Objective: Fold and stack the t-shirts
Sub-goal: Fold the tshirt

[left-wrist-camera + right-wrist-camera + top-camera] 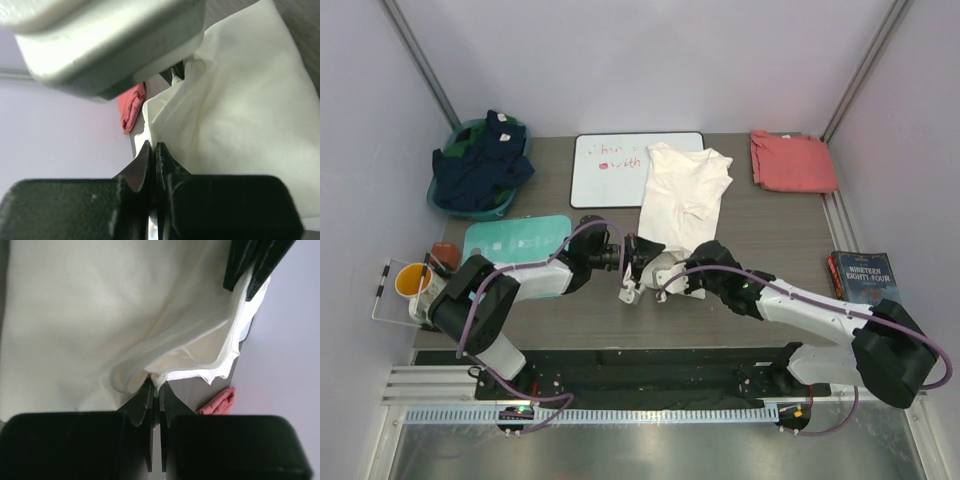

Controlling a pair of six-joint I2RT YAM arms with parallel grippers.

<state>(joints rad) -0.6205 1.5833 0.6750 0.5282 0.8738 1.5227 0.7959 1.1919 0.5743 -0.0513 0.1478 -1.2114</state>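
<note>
The cream-white t-shirt [682, 195] lies mid-table, its far part over the whiteboard [605, 170]. Its near hem is bunched and lifted between my two grippers. My left gripper [638, 264] is shut on the hem; in the left wrist view its jaws [152, 148] pinch a fold of the cream cloth [240, 115]. My right gripper [670, 277] is shut on the hem just beside it; in the right wrist view its jaws [156, 390] clamp a small tuft of the shirt [75, 315]. The salmon-red t-shirt [792, 161] lies folded at the back right, also seen in the wrist views [132, 107] [220, 402].
A teal basin [460, 131] of dark clothes stands at the back left. A flat teal board [515, 238] lies at the left. A clear box with an orange cup [412, 280] sits at the left edge. A book [863, 275] lies at the right edge.
</note>
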